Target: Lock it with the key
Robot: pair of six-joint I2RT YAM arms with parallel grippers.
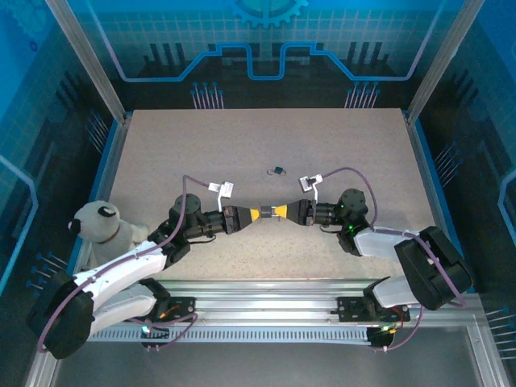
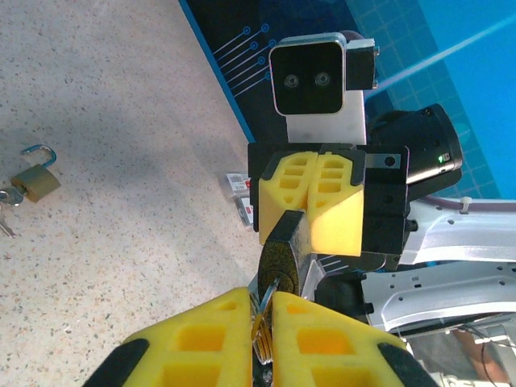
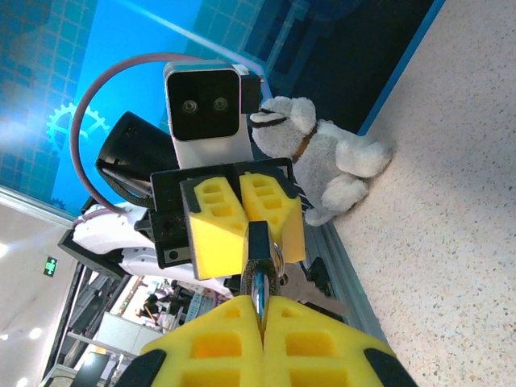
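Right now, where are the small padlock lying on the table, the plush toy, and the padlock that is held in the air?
small padlock (image 2: 39,182): left wrist view, on its brass body.
plush toy (image 3: 326,149): right wrist view, on its torso.
held padlock (image 2: 276,261): left wrist view, on its dark body.

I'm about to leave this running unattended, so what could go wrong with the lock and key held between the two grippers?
The right gripper holds the padlock in the air while the left gripper pinches its key; a twist could make either slip and drop to the table. A spare key dangles loose beside the lock and might snag.
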